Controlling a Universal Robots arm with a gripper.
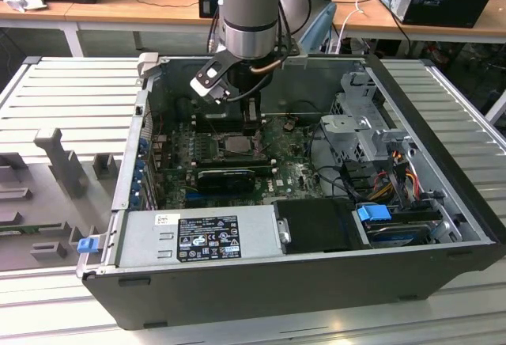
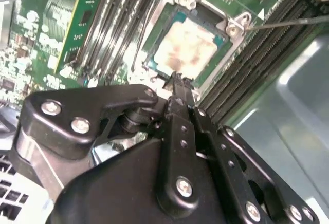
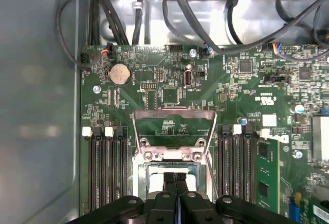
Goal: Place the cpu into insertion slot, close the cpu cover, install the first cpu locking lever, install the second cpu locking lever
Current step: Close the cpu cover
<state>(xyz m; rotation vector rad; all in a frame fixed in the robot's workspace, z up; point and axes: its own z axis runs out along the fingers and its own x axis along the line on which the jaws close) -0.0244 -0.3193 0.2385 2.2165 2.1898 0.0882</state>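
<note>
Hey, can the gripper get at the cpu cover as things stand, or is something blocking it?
Probably yes: the gripper hangs just above the insertion slot, the open cpu cover right beside it, nothing showing between them.

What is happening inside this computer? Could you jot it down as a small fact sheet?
setting: open computer case, green motherboard inside
cpu: lying in the insertion slot, pale face up
cpu cover: swung open, not over the cpu
gripper: shut, tips just by the cpu's edge
arm: reaching down into the case
</note>
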